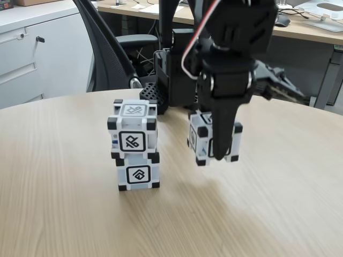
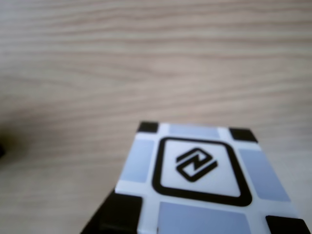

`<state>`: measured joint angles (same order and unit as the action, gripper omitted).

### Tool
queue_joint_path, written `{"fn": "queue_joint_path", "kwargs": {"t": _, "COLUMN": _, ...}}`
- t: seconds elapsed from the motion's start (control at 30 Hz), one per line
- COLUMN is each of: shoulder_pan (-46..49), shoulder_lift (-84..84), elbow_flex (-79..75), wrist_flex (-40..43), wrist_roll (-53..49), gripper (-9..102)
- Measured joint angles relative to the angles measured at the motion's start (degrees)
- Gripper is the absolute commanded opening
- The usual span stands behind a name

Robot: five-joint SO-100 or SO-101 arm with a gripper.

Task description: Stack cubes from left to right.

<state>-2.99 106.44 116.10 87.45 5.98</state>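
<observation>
Two white-grey cubes with black corners stand stacked left of centre in the fixed view, the upper cube (image 1: 133,129) resting on the lower cube (image 1: 138,173). To their right my black gripper (image 1: 218,154) hangs above the table, shut on a third cube (image 1: 199,137) that it holds clear of the wood, about level with the upper cube. The wrist view shows that held cube (image 2: 200,183) close up at the bottom, its framed glyph facing the camera, with the wooden table (image 2: 146,63) below it.
The round wooden table (image 1: 64,203) has bare room in front and to both sides of the stack. The arm's black base (image 1: 169,75) stands at the table's back edge. Behind it are an office chair (image 1: 107,48), white cabinets and a desk.
</observation>
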Motion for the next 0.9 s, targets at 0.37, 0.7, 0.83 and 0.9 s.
{"fn": "queue_joint_path", "kwargs": {"t": 0.37, "shoulder_pan": 0.0, "shoulder_lift": 13.1, "elbow_flex": 0.09, "wrist_flex": 6.59, "wrist_roll": -4.04, "gripper": 0}}
{"fn": "queue_joint_path", "kwargs": {"t": 0.7, "shoulder_pan": 0.0, "shoulder_lift": 20.21, "elbow_flex": 0.09, "wrist_flex": 7.29, "wrist_roll": -5.8, "gripper": 0}}
{"fn": "queue_joint_path", "kwargs": {"t": 0.83, "shoulder_pan": 0.0, "shoulder_lift": 24.08, "elbow_flex": 0.09, "wrist_flex": 7.38, "wrist_roll": -6.5, "gripper": 0}}
{"fn": "queue_joint_path", "kwargs": {"t": 0.9, "shoulder_pan": 0.0, "shoulder_lift": 25.93, "elbow_flex": 0.09, "wrist_flex": 7.38, "wrist_roll": -6.94, "gripper": 0}}
